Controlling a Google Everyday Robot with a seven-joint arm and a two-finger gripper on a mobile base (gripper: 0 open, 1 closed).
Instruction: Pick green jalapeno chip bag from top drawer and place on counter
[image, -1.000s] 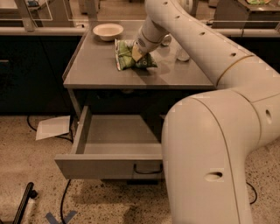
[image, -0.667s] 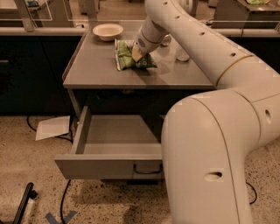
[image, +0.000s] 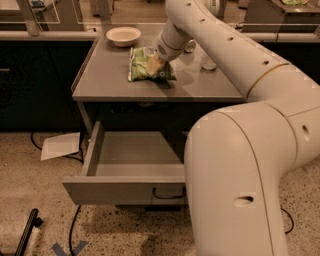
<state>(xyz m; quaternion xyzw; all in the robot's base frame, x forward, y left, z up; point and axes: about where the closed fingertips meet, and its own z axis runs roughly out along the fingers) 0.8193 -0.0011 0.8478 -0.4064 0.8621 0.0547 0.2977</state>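
The green jalapeno chip bag (image: 141, 65) lies on the grey counter (image: 107, 82), near its middle, to the right of the bowl. My gripper (image: 156, 63) reaches down from the right and rests on the bag's right half. Below the counter the top drawer (image: 125, 191) stands pulled out. Its inside shows bare grey metal, and its right part is hidden behind my arm. A small dark handle (image: 167, 193) sits on the front panel.
A white bowl (image: 123, 35) sits at the counter's back left. A clear container (image: 208, 62) stands at the back right. My large white arm (image: 240, 150) fills the right foreground. A paper sheet (image: 61, 146) and cables lie on the floor at left. Dark side counters flank both sides.
The bag has settled a little lower and flatter on the counter, spreading slightly left. The gripper stays on it, and the drawer has not moved.
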